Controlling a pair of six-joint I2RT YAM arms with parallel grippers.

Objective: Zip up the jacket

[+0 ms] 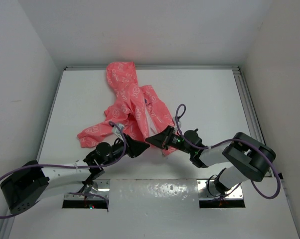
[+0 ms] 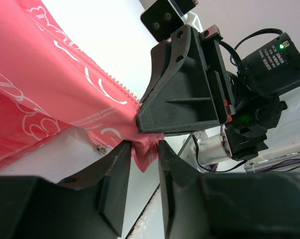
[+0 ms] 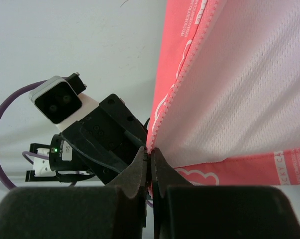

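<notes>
The coral-pink jacket (image 1: 135, 99) lies open on the white table, hood at the back, white lining showing. My right gripper (image 1: 157, 138) is shut on its zipper edge at the bottom hem; in the right wrist view (image 3: 151, 152) the toothed tape (image 3: 175, 84) runs up from the pinched tips. My left gripper (image 1: 135, 147) is right beside it. In the left wrist view its jaws (image 2: 144, 149) stand a little apart around the hem corner (image 2: 146, 157) that hangs below the right gripper (image 2: 185, 94). The metal zipper slider (image 2: 101, 148) sits just left of the left finger.
The table (image 1: 215, 109) is boxed in by white walls, with a metal rail (image 1: 247, 99) along its right side. Purple cables (image 1: 180, 112) loop over both arms. Two arm base plates (image 1: 85, 196) sit at the near edge.
</notes>
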